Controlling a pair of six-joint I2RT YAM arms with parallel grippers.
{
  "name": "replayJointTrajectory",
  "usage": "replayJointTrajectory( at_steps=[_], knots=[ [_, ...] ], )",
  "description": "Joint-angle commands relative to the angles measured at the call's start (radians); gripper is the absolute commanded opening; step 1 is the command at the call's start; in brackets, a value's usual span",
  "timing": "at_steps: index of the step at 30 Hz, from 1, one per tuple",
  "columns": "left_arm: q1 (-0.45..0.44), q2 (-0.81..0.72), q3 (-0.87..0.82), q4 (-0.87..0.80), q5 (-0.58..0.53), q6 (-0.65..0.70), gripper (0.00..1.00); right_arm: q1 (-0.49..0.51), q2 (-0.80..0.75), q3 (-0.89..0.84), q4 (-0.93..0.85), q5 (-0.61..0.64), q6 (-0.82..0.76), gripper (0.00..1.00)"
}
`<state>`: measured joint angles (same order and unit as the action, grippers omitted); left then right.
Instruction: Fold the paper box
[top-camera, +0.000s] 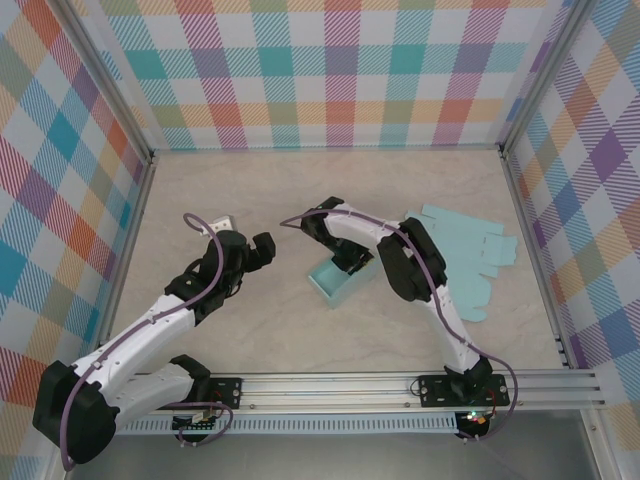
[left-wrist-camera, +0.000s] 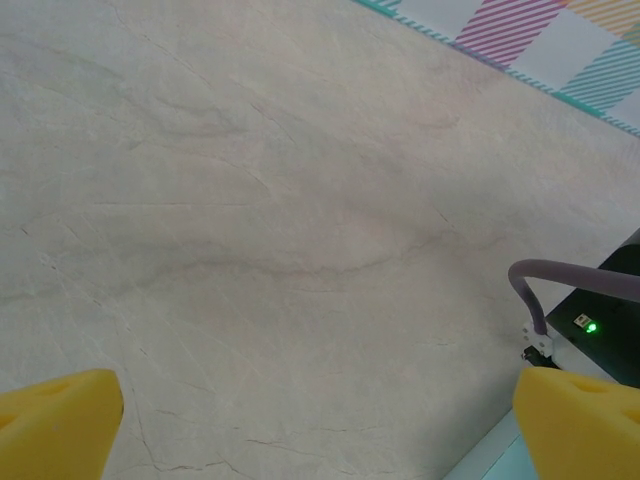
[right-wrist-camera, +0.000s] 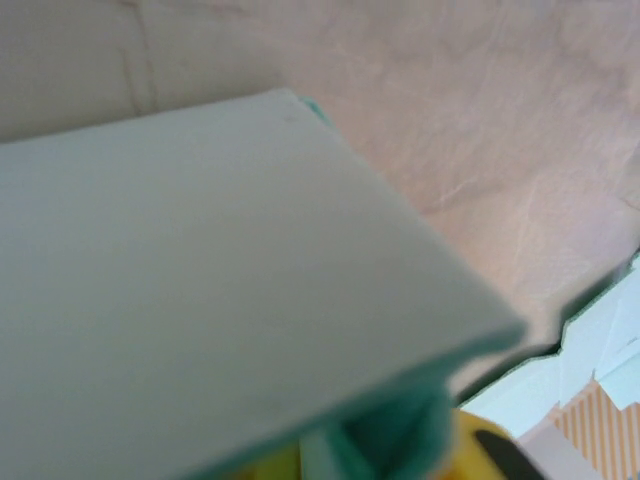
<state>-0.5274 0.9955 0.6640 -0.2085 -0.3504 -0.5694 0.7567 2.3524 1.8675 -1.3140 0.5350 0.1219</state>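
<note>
Half-folded teal paper box (top-camera: 335, 285) is sitting mid pale marbled table (top-camera: 250, 190), right gripper (top-camera: 352, 264) pinching its far wall. Left gripper (top-camera: 262, 250) is hovering just beside, yellow foam fingers (left-wrist-camera: 60, 420) spread wide. Nothing's bracing the box, so I'm guessing a tug drags or tears it.

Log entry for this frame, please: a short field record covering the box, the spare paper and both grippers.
paper box: teal, partly formed, near the middle of the table
left gripper: open, over bare table to the left of the box, not touching it
right gripper: at the box, appears closed on one wall
flat sheets: teal cutouts lying at the table's right side
task state: folding not finished
</note>
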Motion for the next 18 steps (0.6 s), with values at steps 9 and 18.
replayJointTrajectory(
  at_steps=[9, 18],
  knots=[
    [0.014, -0.004, -0.013, 0.024, -0.005, -0.016, 1.00, 0.046, 0.060, -0.106, 0.362, 0.032, -0.042, 0.00],
    [0.014, -0.038, -0.031, 0.025, -0.058, -0.047, 1.00, 0.111, 0.042, -0.184, 0.548, 0.132, -0.094, 0.00]
  ],
)
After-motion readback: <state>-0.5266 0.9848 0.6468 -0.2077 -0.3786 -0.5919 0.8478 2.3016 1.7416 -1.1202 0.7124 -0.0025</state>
